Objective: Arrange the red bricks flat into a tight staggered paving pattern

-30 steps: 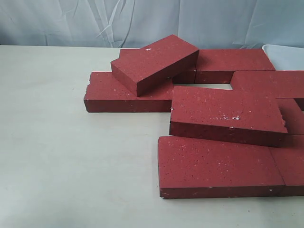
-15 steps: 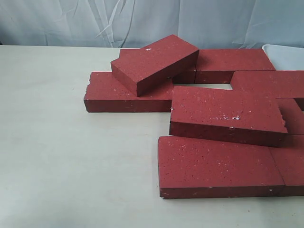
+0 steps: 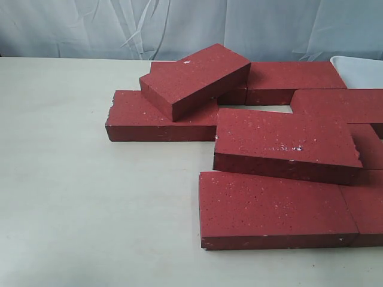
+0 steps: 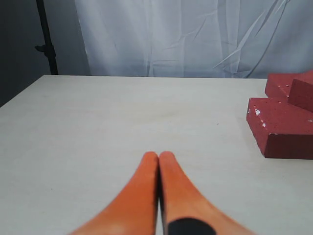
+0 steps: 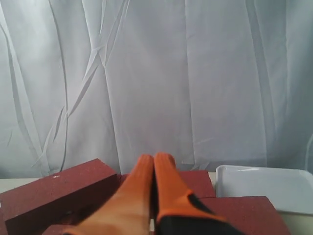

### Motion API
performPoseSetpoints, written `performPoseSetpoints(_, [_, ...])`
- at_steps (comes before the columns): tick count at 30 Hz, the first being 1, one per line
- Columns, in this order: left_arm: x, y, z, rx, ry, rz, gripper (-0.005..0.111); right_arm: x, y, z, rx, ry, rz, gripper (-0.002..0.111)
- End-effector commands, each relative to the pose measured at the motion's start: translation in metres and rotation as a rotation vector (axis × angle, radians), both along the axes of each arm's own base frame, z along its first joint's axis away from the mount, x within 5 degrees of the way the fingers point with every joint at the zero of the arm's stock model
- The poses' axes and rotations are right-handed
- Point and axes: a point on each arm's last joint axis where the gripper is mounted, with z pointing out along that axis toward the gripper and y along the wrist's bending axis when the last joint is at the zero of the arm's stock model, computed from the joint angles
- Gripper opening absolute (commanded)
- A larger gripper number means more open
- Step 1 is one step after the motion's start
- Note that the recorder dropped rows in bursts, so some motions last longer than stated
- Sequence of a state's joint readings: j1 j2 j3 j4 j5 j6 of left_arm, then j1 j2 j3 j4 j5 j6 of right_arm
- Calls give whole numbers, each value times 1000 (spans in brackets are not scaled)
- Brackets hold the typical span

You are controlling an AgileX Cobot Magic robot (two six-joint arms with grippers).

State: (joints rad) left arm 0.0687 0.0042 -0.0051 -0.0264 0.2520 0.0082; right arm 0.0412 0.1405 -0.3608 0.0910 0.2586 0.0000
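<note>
Several red bricks (image 3: 275,206) lie on the pale table (image 3: 90,197) toward the right of the exterior view. Most lie flat. One brick (image 3: 194,79) is tilted across the back-left ones, and another (image 3: 284,143) rests tipped on the bricks in the middle. No gripper shows in the exterior view. My left gripper (image 4: 159,156) is shut and empty above bare table, with a brick's corner (image 4: 279,129) well off to its side. My right gripper (image 5: 155,159) is shut and empty, hovering over bricks (image 5: 49,193) in its view.
A white tray (image 3: 359,69) stands at the back right behind the bricks, also seen as a white tray (image 5: 264,186) in the right wrist view. A white curtain (image 3: 179,27) hangs behind the table. A dark stand (image 4: 46,39) rises past the table's far corner.
</note>
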Motion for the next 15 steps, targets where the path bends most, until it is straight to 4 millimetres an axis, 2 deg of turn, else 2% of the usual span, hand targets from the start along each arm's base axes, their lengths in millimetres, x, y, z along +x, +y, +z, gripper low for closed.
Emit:
performPoseSetpoints(1, [0, 0, 0, 1, -13, 3, 0, 6, 1, 22, -20, 113, 2, -1])
performPoseSetpoints(5, [0, 0, 0, 1, -13, 3, 0, 12, 2, 30, 4, 114, 11, -1])
performPoseSetpoints(15, [0, 0, 0, 1, -13, 3, 0, 15, 2, 25, 2, 174, 15, -1])
